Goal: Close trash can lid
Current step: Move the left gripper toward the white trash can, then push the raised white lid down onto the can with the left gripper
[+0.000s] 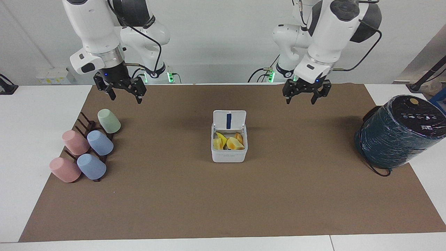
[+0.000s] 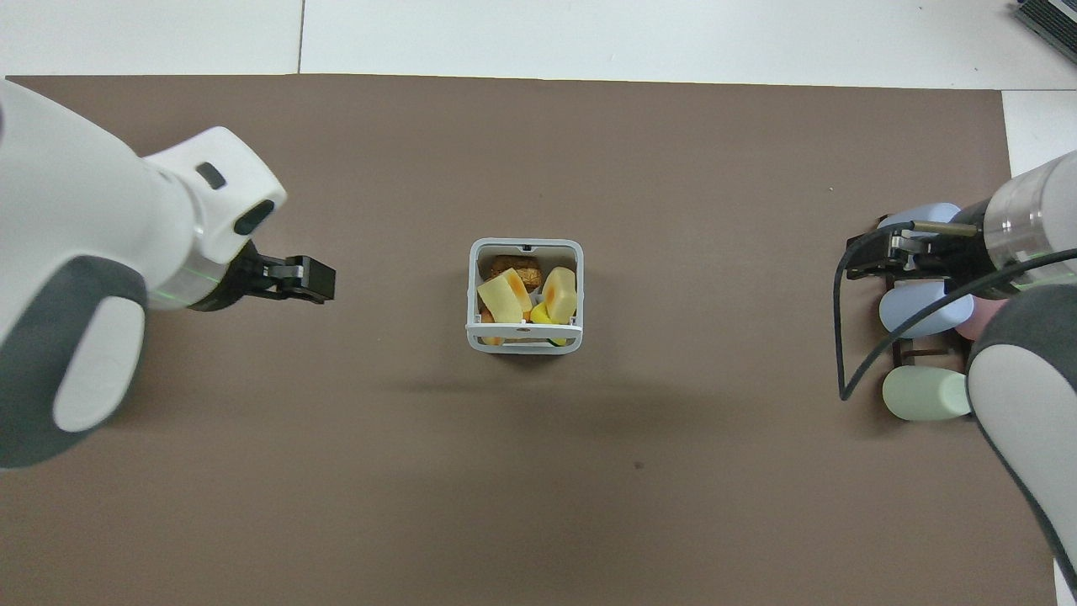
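Observation:
The small white trash can (image 1: 229, 156) stands mid-mat with yellow and orange food pieces inside; it also shows in the overhead view (image 2: 471, 286). Its lid (image 1: 229, 120) stands upright and open on the side nearer the robots, blue strip showing; in the overhead view the lid (image 2: 523, 325) is seen edge-on. My left gripper (image 1: 301, 99) is open and empty, up in the air over bare mat between the can and the teal cylinder; it also shows in the overhead view (image 2: 313, 280). My right gripper (image 1: 125, 97) is open and empty, waiting over the cup rack (image 2: 871, 257).
A large dark teal wrapped cylinder (image 1: 397, 132) with a black top stands at the left arm's end of the mat. A dark rack with several pastel cups (image 1: 87, 150) lies at the right arm's end; it also shows in the overhead view (image 2: 921, 307).

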{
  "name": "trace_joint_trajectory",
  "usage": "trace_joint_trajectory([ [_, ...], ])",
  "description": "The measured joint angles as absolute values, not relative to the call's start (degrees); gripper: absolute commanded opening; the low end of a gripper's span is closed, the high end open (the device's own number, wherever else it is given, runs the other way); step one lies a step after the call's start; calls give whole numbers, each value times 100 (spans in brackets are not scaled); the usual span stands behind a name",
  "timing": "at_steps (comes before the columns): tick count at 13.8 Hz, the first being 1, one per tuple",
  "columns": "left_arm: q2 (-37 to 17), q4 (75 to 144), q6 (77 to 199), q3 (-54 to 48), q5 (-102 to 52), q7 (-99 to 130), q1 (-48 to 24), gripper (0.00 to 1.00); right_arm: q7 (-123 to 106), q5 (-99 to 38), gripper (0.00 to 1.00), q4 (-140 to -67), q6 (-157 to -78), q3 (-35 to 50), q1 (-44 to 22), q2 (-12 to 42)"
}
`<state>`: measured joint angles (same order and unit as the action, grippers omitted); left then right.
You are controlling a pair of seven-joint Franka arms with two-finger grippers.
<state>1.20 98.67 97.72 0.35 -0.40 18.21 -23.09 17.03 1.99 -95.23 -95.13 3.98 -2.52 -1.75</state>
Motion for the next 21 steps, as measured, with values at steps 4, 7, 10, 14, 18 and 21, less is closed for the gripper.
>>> trace_joint_trajectory([
  [4,610,10983,10735,2,-120,3350,-3382,36,1703,199,100,-9523,-9513,398,-251,-175],
  [7,785,11418,11142,4,-312,3555,-3719,25,1703,199,100,-9523,-9513,398,-252,-175],
  [10,786,11632,11779,14,-537,3862,-3870,20,1703,199,100,-9523,-9513,398,-252,-175],
  [14,569,11858,12827,10,-568,4652,-4232,20,1703,199,100,-9523,-9513,398,-252,-175],
  [18,177,11869,13880,70,-661,4945,-4233,20,1703,199,100,-9523,-9513,398,-251,-175],
  [21,-56,11862,14620,138,-927,4946,-4031,18,1703,199,100,-9523,-9513,398,-252,-175],
])
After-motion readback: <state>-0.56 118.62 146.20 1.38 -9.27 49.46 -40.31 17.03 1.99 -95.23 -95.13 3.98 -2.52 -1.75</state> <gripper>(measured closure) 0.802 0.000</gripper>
